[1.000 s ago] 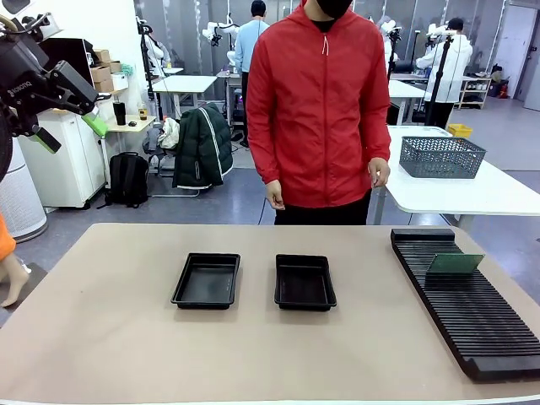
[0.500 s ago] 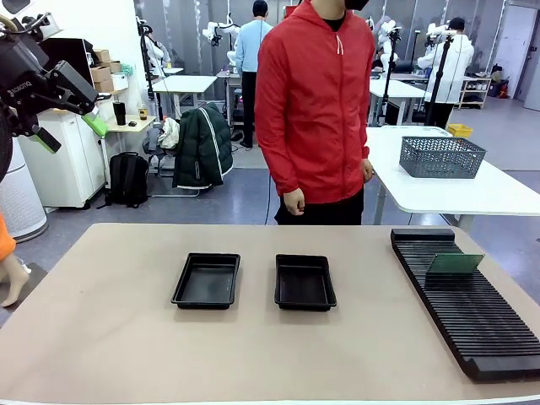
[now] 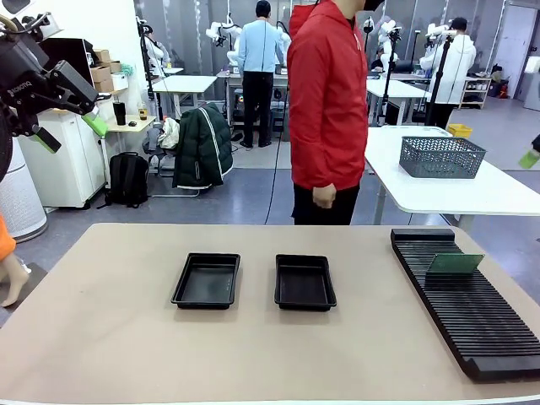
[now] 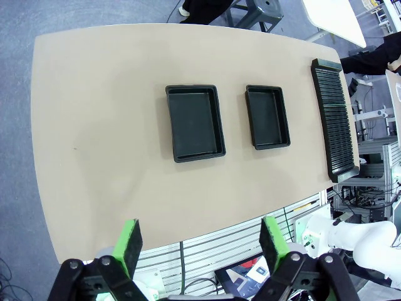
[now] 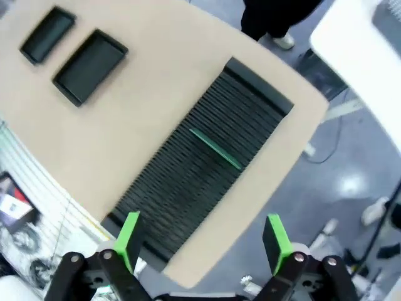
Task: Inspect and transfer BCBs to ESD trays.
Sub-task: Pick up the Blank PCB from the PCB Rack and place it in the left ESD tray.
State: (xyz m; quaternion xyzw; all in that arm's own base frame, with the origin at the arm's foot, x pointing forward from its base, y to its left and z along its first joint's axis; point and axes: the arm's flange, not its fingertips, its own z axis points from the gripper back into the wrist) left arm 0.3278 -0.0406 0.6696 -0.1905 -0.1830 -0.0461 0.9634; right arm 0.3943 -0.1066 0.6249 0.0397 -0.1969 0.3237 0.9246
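A: Where's the BCB (image 3: 455, 263)?

B: 1 board, standing on edge in a slot near the far end of the rack (image 3: 472, 321), at the right side of the table (image 3: 101, 337). The 2 trays (image 3: 207, 280) lie empty mid-table, side by side, well apart from it.

A: And the tools?

B: Both released, fingers spread wide, nothing in them. The left tool (image 4: 202, 244) hangs high above the table's near edge, looking down on the trays. The right tool (image 5: 202, 241) hangs high over the rack, so I'd judge the pickup is its job.

A: How should it go in?

B: Turn the wrist so 1 pad faces each flat side of the board. Come straight down over the top edge, centred along its length, and close only once both pads flank it. The board looks thin and seems to lean in its slot. A skewed descent could knock it over or jam a fingertip in the ribs.

A: Then?

B: Lift along the slot, not sideways, until it clears. Hold it where a face can be checked, then lay it flat in the tray nearer the rack. The person (image 3: 327, 110) stands at the far side, turned sideways, so keep the path clear of them.
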